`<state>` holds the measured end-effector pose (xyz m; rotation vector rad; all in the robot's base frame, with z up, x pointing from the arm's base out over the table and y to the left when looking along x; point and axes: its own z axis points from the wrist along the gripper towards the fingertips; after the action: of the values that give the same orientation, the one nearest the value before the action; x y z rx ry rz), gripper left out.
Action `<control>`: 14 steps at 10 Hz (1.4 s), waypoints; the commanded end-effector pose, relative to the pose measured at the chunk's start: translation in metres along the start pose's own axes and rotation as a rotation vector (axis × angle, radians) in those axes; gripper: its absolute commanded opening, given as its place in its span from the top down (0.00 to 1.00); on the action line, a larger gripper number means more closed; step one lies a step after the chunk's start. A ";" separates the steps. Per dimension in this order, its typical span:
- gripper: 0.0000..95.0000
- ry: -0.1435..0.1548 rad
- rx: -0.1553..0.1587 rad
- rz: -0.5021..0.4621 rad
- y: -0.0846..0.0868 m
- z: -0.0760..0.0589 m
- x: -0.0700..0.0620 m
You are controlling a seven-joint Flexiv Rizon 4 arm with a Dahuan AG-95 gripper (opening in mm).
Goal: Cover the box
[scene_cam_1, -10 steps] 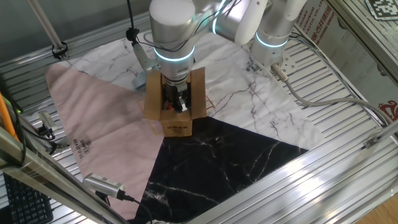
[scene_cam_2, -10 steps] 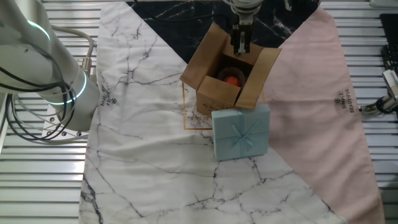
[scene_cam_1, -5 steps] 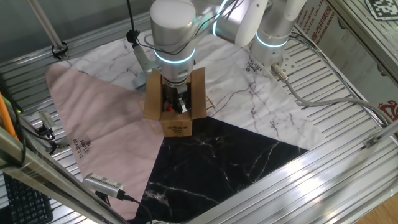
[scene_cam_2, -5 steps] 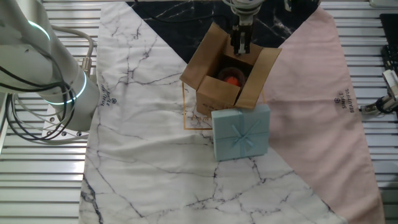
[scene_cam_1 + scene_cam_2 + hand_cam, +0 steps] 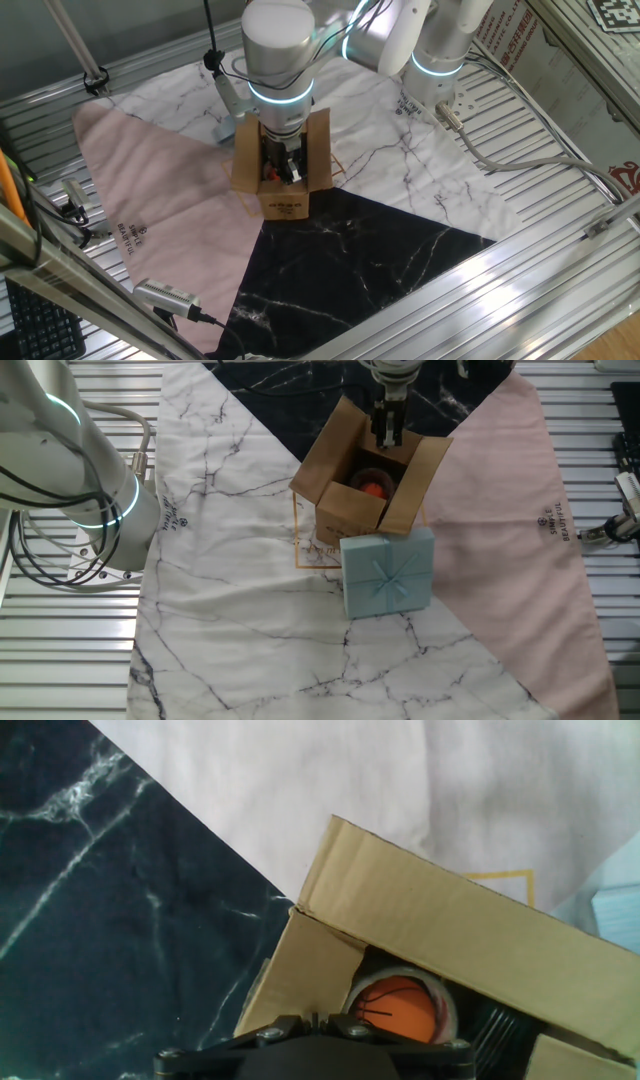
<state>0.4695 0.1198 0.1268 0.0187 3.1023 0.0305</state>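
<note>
- The table (image 5: 560, 150), a ribbed metal top draped with white-marble, pink and black-marble cloths, carried the whole scene; the arm (image 5: 278, 60) rose from its far side in one fixed view and reached down over the middle.
- The box (image 5: 365, 480) stood near the middle of the table, where the three cloths met, with its flaps upright and splayed, so the covering step looked barely begun, if at all.
- A pale blue gift box (image 5: 388, 572) with a ribbon sat just beside the carton, on the white-marble cloth toward the arm's base; whether the two touched could not be told.
- The arm's last link stood close to vertical, with the gripper (image 5: 388, 428) lowered to the carton's mouth at the rim of the wall facing the black cloth.
- In the other fixed view the fingers (image 5: 381, 426) looked close together, but whether they pinched a flap or merely stood shut could not be told; the hand view showed only the gripper's dark body.
- An orange round thing (image 5: 398, 1010) lay inside the carton, off to one side of the pincer.
- As a judgement, the next move called for pushing one flap inward and down over the opening, clear of the thing inside.
</note>
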 end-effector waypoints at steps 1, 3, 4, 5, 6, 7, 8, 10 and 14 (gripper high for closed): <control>1.00 -0.001 0.001 0.001 0.000 0.000 0.000; 1.00 -0.001 0.002 0.001 0.000 0.000 0.000; 1.00 -0.001 0.002 0.001 0.001 0.001 0.000; 1.00 -0.001 0.004 0.001 0.001 0.001 0.000; 1.00 -0.001 0.004 0.001 0.002 0.001 0.000; 1.00 -0.001 0.006 -0.002 0.002 0.001 0.000; 1.00 0.001 0.006 -0.005 0.002 0.000 0.000; 1.00 0.008 0.009 -0.012 0.004 -0.007 0.000; 1.00 0.015 -0.003 -0.026 0.008 -0.030 -0.002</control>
<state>0.4709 0.1282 0.1615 -0.0341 3.1146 0.0375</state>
